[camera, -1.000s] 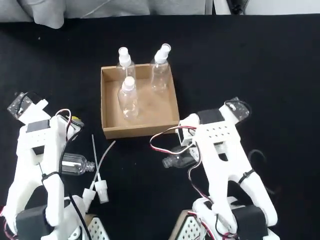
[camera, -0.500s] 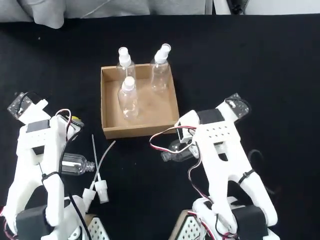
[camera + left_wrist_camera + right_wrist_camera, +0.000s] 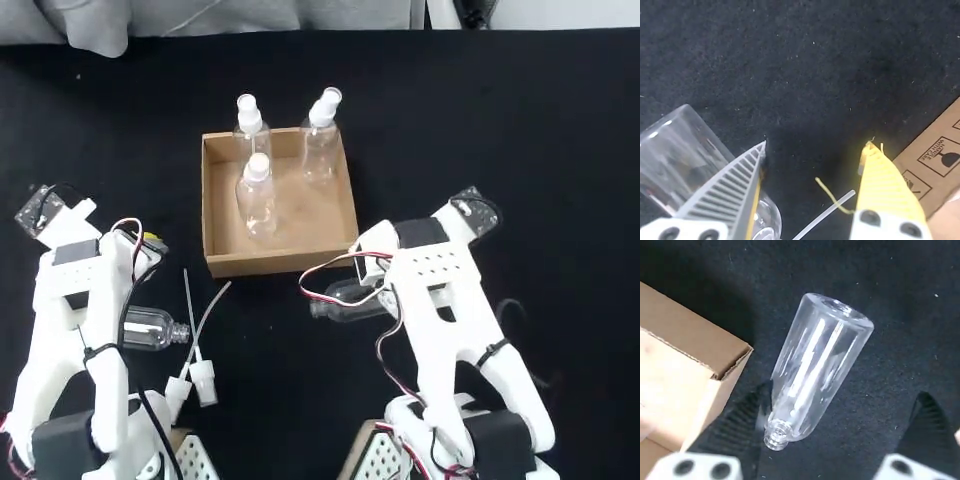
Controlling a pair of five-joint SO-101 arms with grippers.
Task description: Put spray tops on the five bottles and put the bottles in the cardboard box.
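Right pincer (image 3: 842, 395): open wide, gripping nothing. An uncapped bottle (image 3: 815, 365) lies on the bench (image 3: 900, 300) between its fingers (image 3: 735, 427), neck close to one finger, just beside the cardboard box (image 3: 685, 340) corner. Left pincer (image 3: 816, 146): open, empty; a second bottle (image 3: 675, 155) lies outside one finger

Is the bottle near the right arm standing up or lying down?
Lying down. The bottle rests on its side on the black table, beside the cardboard box.

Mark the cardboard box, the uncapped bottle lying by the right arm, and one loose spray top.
cardboard box (image 3: 275, 263), high view, front wall.
uncapped bottle (image 3: 817, 365), right wrist view, middle of its clear body.
loose spray top (image 3: 204, 381), high view, white head.
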